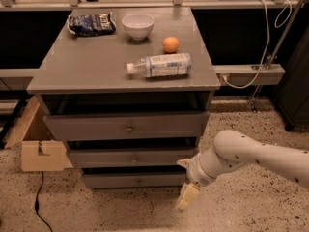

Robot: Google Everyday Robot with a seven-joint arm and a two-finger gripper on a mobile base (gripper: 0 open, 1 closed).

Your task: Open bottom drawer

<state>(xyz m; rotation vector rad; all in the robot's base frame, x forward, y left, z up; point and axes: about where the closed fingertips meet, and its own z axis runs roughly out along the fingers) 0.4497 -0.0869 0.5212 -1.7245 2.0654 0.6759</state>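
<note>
The bottom drawer [135,180] is the slim grey front lowest in the grey cabinet, with a small round knob [139,181] at its centre. It looks shut or nearly shut, with a dark gap above it. My gripper [186,197] hangs at the end of the white arm [241,156], low and just right of the drawer's right end, near the floor. It points down and left. It does not touch the knob.
The mid drawer [133,158] and top drawer [126,126] sit above. On the cabinet top lie a plastic bottle [161,65], an orange [170,44], a white bowl [138,25] and a chip bag [91,23]. A cardboard box [36,144] stands at the left. Cables hang at the right.
</note>
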